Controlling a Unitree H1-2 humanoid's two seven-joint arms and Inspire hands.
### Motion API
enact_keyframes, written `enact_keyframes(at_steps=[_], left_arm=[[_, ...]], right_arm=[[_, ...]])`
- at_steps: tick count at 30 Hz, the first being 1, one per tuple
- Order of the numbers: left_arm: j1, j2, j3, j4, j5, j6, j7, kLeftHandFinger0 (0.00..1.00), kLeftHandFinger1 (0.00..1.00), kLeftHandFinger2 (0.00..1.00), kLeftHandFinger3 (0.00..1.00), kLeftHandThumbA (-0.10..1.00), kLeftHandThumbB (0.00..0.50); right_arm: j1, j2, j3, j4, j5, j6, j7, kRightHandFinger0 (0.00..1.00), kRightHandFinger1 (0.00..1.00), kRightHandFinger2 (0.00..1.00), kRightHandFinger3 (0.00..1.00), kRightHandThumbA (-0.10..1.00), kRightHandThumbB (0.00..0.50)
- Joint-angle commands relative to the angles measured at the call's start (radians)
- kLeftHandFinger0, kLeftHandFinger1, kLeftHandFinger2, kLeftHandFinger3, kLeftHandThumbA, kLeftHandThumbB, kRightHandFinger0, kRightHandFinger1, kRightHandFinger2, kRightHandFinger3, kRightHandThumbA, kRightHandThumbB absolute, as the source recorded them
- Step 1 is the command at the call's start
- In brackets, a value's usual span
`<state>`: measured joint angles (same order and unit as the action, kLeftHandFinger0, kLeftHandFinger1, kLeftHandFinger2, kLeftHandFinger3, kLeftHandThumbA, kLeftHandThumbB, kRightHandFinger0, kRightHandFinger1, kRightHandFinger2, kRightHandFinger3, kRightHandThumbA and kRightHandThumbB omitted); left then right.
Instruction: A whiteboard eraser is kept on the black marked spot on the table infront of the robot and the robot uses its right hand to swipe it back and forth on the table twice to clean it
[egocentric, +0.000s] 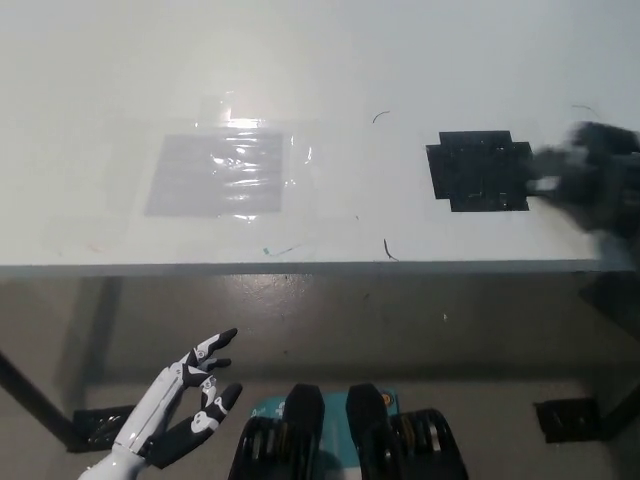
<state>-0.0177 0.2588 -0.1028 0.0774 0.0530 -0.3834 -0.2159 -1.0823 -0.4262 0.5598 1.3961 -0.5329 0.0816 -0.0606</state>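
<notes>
One desk fills the upper part of the head view. On it lies one black square patch, toward the right edge, and one clear plastic sheet, toward the left. A few thin dark pen marks show on the top: one curl near the middle, one stroke by the front edge, one line near the right edge. One faint teal mark sits by the front edge. Two hands show: one white left hand below the front edge, fingers spread, and one black right hand, blurred, at the right edge. No eraser can be made out.
</notes>
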Motion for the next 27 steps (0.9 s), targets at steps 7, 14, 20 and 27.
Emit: enact_keyframes(at_steps=[7,14,20,27], left_arm=[[0.000,0.001,0.023,-0.027,-0.021,-0.014,0.007,0.88,1.00,1.00,1.00,0.72,0.314],[0.007,-0.002,0.020,-0.034,-0.013,-0.012,0.006,0.88,1.00,1.00,1.00,0.72,0.313],[0.005,-0.001,0.017,-0.035,-0.011,-0.009,0.001,0.88,1.00,1.00,1.00,0.71,0.311],[0.000,-0.001,0.017,-0.037,-0.001,-0.009,0.001,0.88,1.00,1.00,1.00,0.71,0.306]], right_arm=[[0.053,-0.184,-0.079,-0.011,0.024,0.012,-0.041,0.84,0.92,0.84,0.75,0.93,0.308],[0.040,-0.144,-0.101,-0.008,0.035,0.013,-0.036,0.73,0.87,0.88,0.93,0.93,0.338],[-0.002,-0.033,-0.108,-0.016,0.037,0.003,-0.037,0.54,0.49,0.46,0.70,0.94,0.354],[-0.095,0.158,-0.083,-0.017,0.021,0.020,-0.042,0.03,0.08,0.17,0.42,0.95,0.346]])
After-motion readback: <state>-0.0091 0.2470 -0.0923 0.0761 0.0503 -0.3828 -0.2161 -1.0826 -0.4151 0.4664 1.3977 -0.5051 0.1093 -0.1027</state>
